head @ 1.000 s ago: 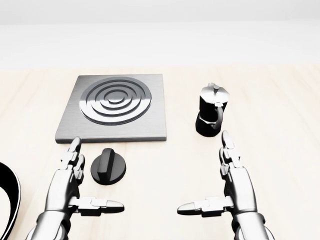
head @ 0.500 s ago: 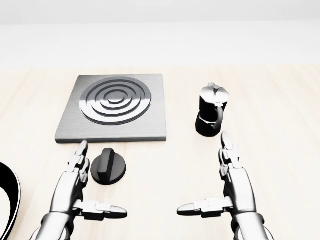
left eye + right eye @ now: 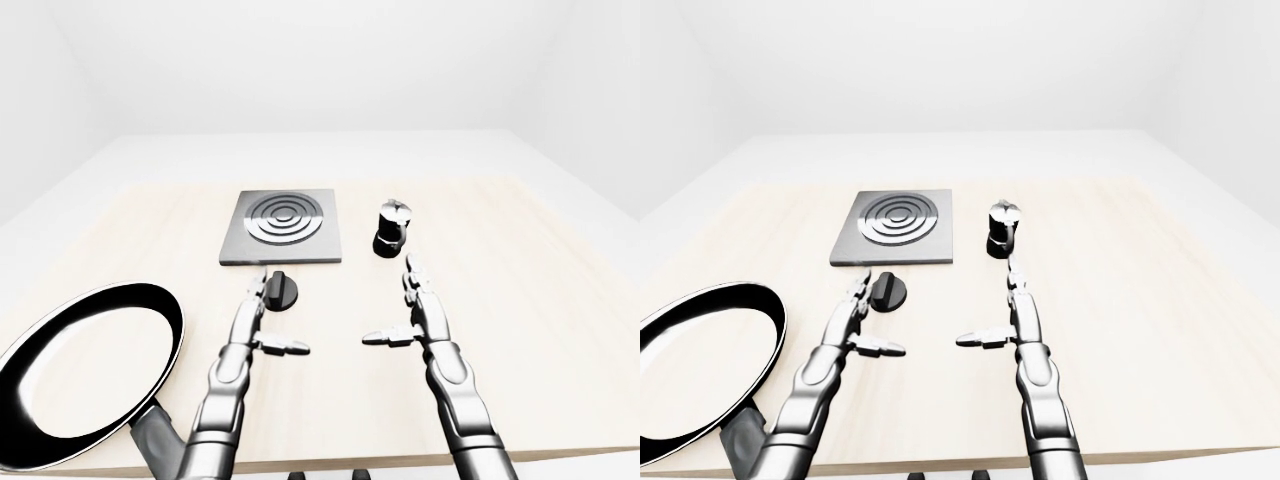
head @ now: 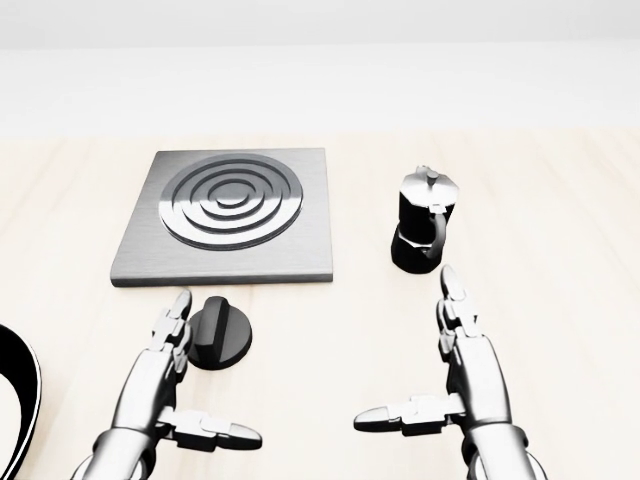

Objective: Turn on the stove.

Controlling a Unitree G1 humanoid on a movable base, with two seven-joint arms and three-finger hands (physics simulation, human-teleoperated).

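Left hand (image 4: 165, 375) open, fingertips at the left edge of the knob (image 4: 218, 333); nothing between them. Stove plate (image 4: 228, 215) lies just above the knob. Moka pot (image 4: 424, 233) stands above the open right hand (image 4: 455, 375). Pan (image 3: 85, 372) occupies the desk (image 4: 330, 340) at far left.

A pale wooden table (image 3: 560, 300) carries a stove plate (image 4: 232, 216), knob (image 4: 220, 333), moka pot (image 4: 424, 232) and frying pan (image 3: 85, 370)
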